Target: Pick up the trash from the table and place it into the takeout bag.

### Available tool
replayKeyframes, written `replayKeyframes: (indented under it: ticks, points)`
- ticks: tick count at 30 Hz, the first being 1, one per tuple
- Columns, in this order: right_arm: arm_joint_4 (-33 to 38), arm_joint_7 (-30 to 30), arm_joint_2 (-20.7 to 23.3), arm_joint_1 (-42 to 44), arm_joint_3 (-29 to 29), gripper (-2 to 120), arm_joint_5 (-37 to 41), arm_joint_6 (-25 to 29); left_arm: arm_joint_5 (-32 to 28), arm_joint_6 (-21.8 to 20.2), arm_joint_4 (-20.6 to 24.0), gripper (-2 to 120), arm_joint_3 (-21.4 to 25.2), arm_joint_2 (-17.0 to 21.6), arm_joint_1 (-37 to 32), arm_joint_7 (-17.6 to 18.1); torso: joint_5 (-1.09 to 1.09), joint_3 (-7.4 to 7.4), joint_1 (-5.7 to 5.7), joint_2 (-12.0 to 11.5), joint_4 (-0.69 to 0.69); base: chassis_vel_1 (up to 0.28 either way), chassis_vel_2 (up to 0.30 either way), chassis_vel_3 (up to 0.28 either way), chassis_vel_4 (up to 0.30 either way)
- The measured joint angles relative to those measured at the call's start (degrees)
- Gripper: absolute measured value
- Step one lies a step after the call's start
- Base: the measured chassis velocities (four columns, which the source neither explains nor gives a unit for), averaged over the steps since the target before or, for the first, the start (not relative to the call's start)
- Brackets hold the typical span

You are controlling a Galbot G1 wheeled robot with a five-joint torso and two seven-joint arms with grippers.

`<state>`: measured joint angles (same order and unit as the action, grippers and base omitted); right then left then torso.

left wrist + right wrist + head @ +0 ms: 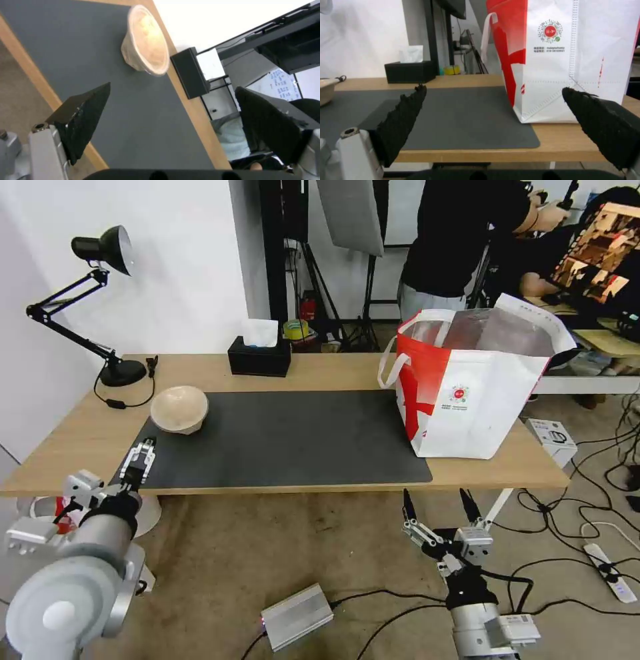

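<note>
A beige pulp bowl (179, 409) (146, 42) (325, 91), the trash in view, stands upright at the left of the table (320, 370), on the far left corner of the dark grey mat (287, 437). My left gripper (143, 450) (173, 87) is open, hovering over the mat's near left corner, a short way in front of the bowl and apart from it. The white-and-red takeout bag (467, 387) (570, 62) stands open-topped at the table's right end. My right gripper (440, 505) (493, 87) is open and holds nothing, just in front of the table's front edge, facing the bag.
A black tissue box (259, 355) (191, 72) (410, 71) sits at the table's back edge and a black desk lamp (100, 307) at the far left. On the floor lie a silver box (297, 617), cables, a power strip (610, 573) and a white carton (552, 440).
</note>
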<state>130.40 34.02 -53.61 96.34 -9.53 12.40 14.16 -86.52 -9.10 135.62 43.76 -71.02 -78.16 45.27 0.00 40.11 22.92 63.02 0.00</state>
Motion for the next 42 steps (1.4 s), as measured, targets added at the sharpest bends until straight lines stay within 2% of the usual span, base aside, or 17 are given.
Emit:
replayKeyframes:
  ticks: [10, 27, 42]
  points:
    - [0.00, 0.00, 0.00, 0.00, 0.00, 100, 0.00, 0.00, -4.02, 0.00, -3.25, 100, -0.74, 2.68, 4.85, 2.31, 0.00, 0.00, 0.00, 0.00, 0.00, 0.000, 0.000, 0.000, 0.000]
    - [0.00, 0.00, 0.00, -0.01, 0.00, 100, 0.00, 0.00, -4.71, 0.21, -12.19, 100, -4.57, 7.03, 13.88, 4.86, 0.00, 0.00, 0.00, 0.00, 0.00, 0.000, 0.000, 0.000, 0.000]
    - [0.00, 0.00, 0.00, 0.00, 0.00, 100, 0.00, 0.00, -5.17, 0.36, -17.33, 100, -7.98, 8.12, 19.74, 10.89, 0.00, 0.00, 0.00, 0.00, 0.00, 0.000, 0.000, 0.000, 0.000]
